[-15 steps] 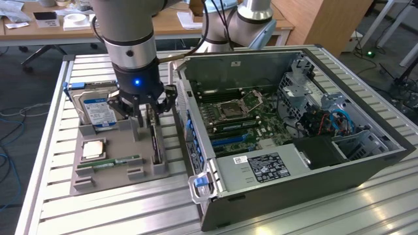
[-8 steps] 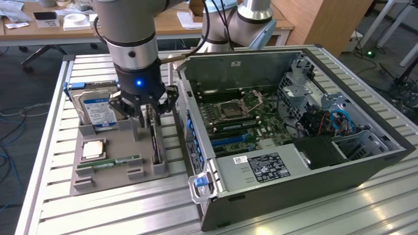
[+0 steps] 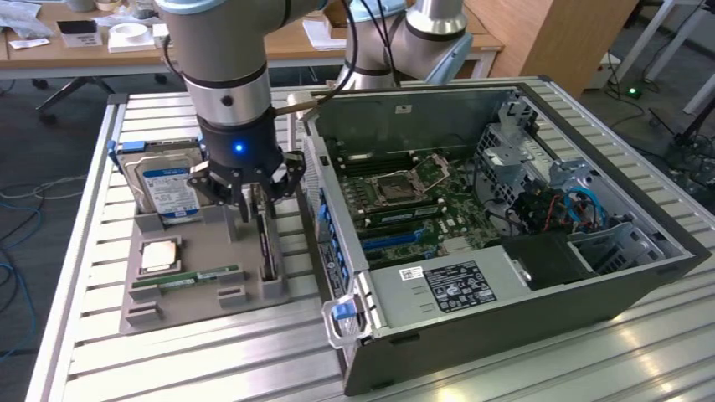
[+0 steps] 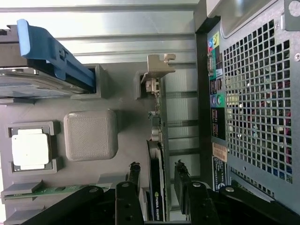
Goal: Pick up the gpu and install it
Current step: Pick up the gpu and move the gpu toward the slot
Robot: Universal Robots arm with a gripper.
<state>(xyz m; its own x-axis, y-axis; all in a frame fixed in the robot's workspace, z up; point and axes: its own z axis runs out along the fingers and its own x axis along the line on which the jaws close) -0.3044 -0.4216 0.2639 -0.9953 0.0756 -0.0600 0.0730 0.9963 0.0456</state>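
The thin, dark rectangular gpu (image 4: 157, 187) with a silvery metal bracket at one end stands on edge in a slot of the grey plastic holder tray (image 3: 201, 295). The tray lies on the slatted metal bench (image 3: 223, 360), just beside the open computer case (image 3: 625, 251). The black fingers (image 4: 134, 174) are partly open, one on each side of the card, and grip nothing. If they close off-centre, the card could tilt and jam in its slot. A weak pinch on so thin an edge could let it slip.
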